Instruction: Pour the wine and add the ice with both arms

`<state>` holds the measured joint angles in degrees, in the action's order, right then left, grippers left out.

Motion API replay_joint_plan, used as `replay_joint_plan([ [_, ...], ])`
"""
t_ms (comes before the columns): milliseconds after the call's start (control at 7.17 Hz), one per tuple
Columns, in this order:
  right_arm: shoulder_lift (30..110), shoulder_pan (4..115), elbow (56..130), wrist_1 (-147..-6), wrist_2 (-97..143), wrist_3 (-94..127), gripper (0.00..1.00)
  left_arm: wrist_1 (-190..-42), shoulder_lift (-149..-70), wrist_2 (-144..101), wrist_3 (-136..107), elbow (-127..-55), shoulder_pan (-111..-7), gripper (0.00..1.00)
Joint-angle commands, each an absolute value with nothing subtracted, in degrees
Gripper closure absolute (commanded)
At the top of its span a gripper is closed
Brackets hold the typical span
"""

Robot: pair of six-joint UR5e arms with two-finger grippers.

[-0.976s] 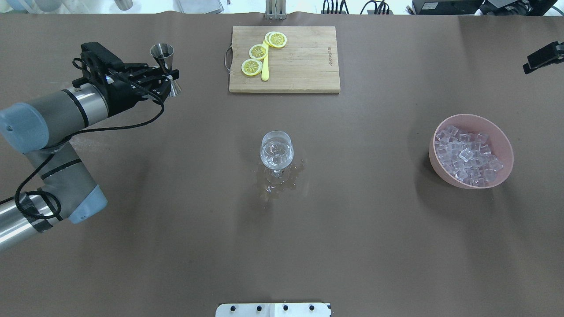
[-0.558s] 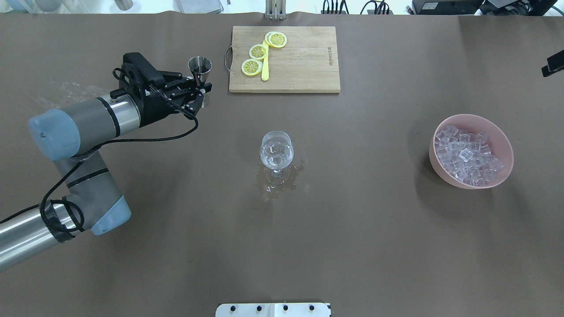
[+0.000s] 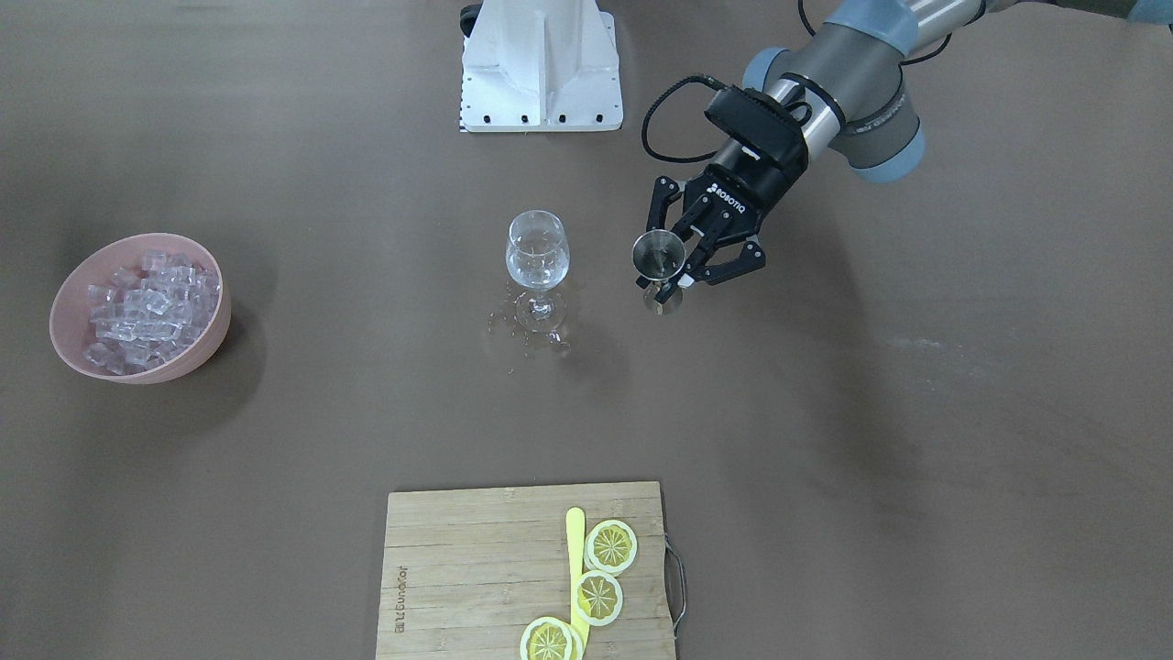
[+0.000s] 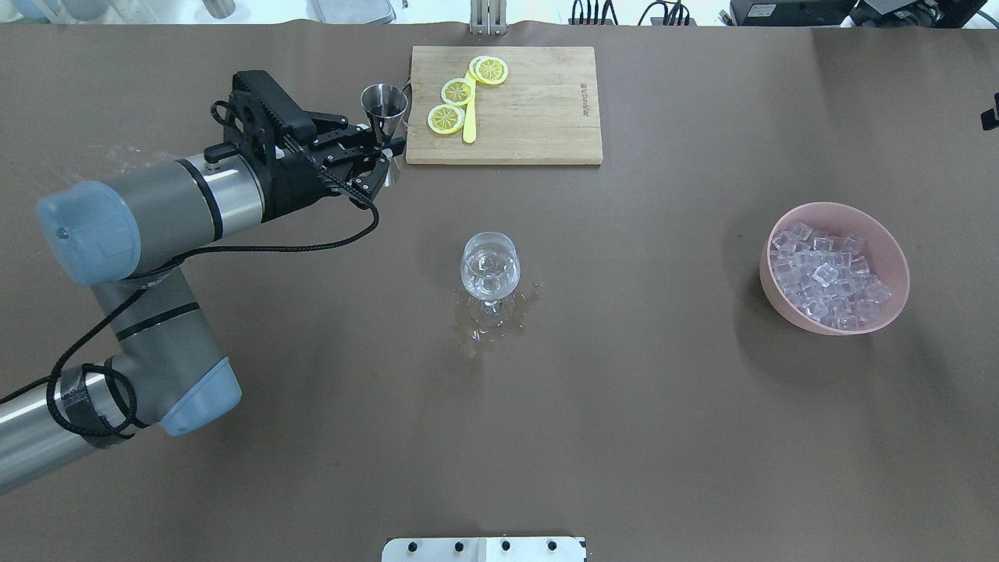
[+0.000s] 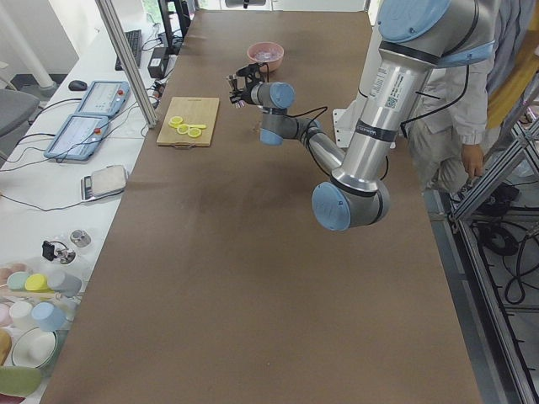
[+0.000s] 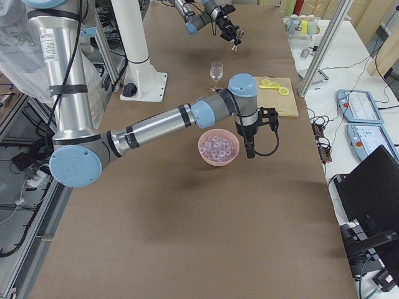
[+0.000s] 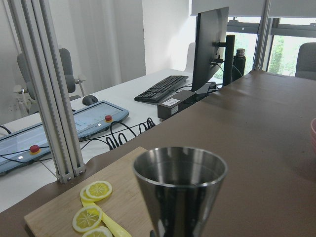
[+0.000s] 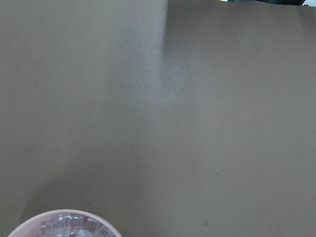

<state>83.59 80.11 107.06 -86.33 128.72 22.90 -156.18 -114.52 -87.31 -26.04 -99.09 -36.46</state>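
Note:
My left gripper [image 4: 384,148] is shut on a steel jigger [image 4: 383,103], held upright above the table, left of the wine glass [image 4: 489,265]. In the front-facing view the gripper [image 3: 675,275] and jigger [image 3: 657,255] are right of the glass [image 3: 538,249]. The jigger's cup [image 7: 180,185] is at the lower middle of the left wrist view; what it holds is hidden. The glass holds a few ice cubes and clear liquid. The pink bowl [image 4: 886,242] of ice [image 4: 826,277] stands at the right. My right gripper [image 6: 250,151] hangs beside the bowl; I cannot tell if it is open.
A clear spill [image 4: 488,328] lies on the table around the glass foot. A wooden cutting board [image 4: 538,117] with lemon slices [image 4: 457,91] and a yellow knife lies at the far edge, just right of the jigger. The bowl's rim [image 8: 64,215] shows in the right wrist view.
My left arm has carried the jigger to the right, from the far left up to the cutting board's left edge. The right gripper has slid almost out past the overhead view's right edge.

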Motion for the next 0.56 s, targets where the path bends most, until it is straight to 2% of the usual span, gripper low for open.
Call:
replay_joint_plan([
  [0,83.7,80.3,107.8,-86.4,131.9,25.8,0.08,-155.7,-114.3,-86.8,-17.7,-100.7,-36.1,1.0],
  [418,83.7,80.3,107.8,-86.4,132.1,27.1,0.08,-155.0,-114.4,-82.6,-10.0,-99.3,-32.3,1.0],
])
